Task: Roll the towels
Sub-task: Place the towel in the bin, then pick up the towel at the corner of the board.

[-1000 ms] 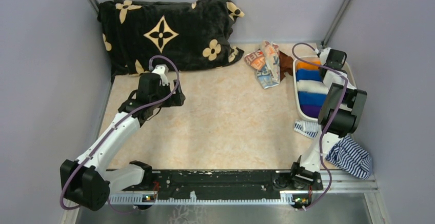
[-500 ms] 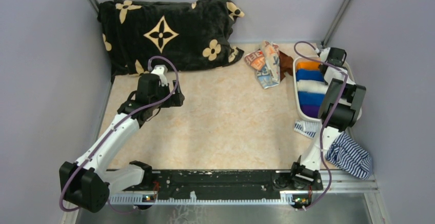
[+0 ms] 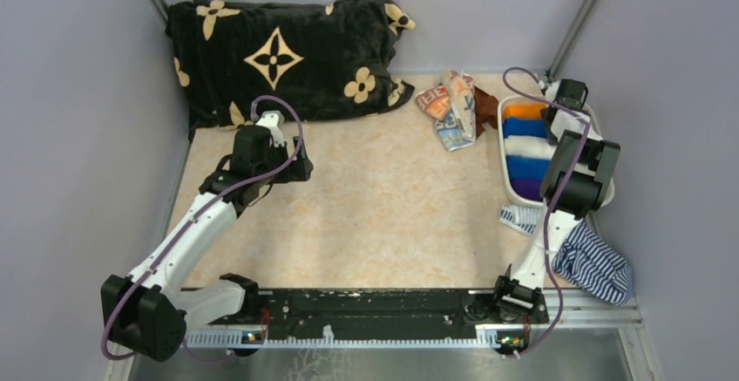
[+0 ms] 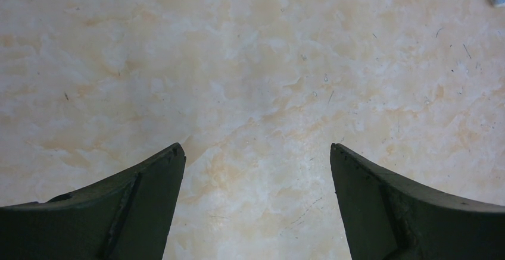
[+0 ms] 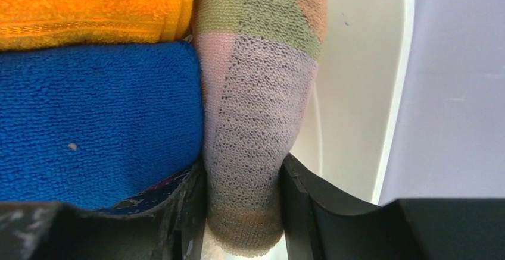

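My right gripper (image 5: pixel 243 165) is down in the white tray (image 5: pixel 396 93), its jaws pressed against both sides of a knitted roll (image 5: pixel 262 81) of pink, green and brown patches. That roll stands beside the orange roll (image 5: pixel 95 4) and the blue roll (image 5: pixel 95 117). From above, rolled towels (image 3: pixel 525 146) fill the tray (image 3: pixel 502 150), and the right arm hides the gripper. Loose printed towels (image 3: pixel 453 106) and a brown one (image 3: pixel 484 100) lie left of the tray. My left gripper (image 4: pixel 256 153) hangs open over bare tabletop, also in the top view (image 3: pixel 296 170).
A big black blanket with beige flowers (image 3: pixel 279 54) lies at the back left. A navy-and-white striped cloth (image 3: pixel 597 263) sits at the near right, with a small striped piece (image 3: pixel 520 217) by the tray's near end. Grey walls close in the table.
The right arm has shifted slightly over the tray toward the far end. The left arm has not moved.
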Controlling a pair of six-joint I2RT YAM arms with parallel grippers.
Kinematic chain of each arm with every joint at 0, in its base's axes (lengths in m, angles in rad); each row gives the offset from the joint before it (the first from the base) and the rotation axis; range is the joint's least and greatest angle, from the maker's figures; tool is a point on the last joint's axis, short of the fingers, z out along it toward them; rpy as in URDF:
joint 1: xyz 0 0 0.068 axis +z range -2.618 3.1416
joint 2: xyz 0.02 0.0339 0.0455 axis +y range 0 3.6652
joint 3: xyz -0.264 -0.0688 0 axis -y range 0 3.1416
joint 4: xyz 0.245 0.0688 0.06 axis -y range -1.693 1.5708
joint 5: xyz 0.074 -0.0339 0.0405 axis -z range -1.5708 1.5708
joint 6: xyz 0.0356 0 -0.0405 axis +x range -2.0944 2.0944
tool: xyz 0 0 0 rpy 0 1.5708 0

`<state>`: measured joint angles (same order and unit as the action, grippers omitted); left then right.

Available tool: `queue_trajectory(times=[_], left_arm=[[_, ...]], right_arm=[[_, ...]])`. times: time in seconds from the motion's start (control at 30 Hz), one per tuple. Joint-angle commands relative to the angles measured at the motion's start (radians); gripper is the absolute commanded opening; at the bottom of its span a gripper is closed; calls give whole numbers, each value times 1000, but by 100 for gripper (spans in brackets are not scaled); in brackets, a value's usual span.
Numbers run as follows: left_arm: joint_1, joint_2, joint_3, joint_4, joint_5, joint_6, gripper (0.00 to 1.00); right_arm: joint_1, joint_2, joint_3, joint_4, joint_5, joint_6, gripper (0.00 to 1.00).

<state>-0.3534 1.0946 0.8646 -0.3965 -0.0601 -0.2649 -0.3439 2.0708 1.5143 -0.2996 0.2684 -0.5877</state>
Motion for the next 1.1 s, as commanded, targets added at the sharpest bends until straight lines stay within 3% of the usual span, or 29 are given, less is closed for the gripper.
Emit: queue_trajectory(times=[0.0,0.37,0.57,0.77,0.83,1.07], left_arm=[[4,-21,-12,19,14,1,96],[4,-50,-20,29,25,-1,97],[13,-52,-25,39,40,-3,97],[55,-40,-29,51,89,-8,97],[75,-37,-32,58,114,-12,97],[135,-28,-39,71,167,-15,97]], right_arm=[[-1,-96,14,35,-34,33,49],[-2,-201,-33,55,-39,42,61],[20,-288,-25,79,-62,173,65],[163,-343,13,-1,-108,389,67],[211,-344,12,-18,-156,446,74],[363,-291,-43,93,-218,521,75]])
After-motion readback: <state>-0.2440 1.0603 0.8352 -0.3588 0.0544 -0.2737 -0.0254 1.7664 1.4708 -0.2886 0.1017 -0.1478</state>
